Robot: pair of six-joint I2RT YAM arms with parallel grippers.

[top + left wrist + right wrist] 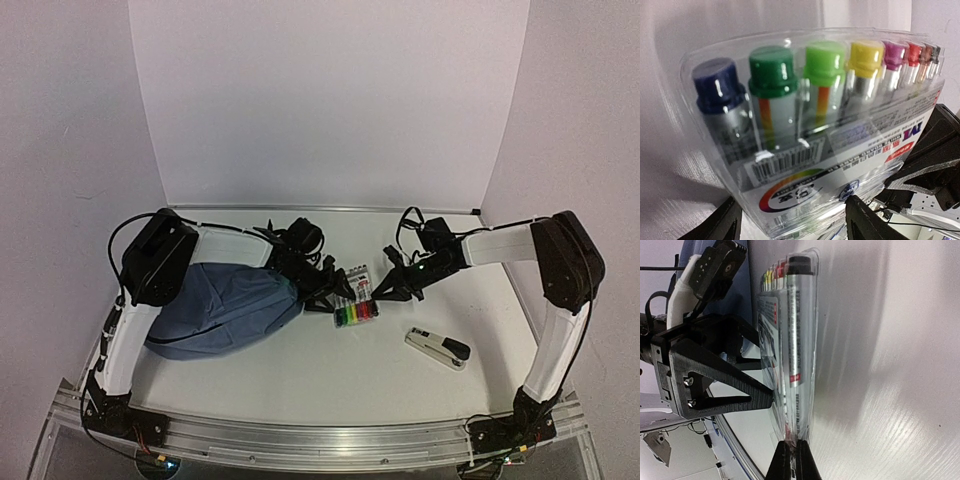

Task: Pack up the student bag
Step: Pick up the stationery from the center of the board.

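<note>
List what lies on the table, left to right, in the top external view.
student bag → marker pack → stapler

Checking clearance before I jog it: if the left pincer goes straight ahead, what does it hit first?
The marker pack, right between the fingers of the open left pincer; the right pincer, pinching the pack's far edge, seems just beyond.

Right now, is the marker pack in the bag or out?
Out: the marker pack is beside the student bag, edge pinched in the right gripper's shut jaws.
</note>
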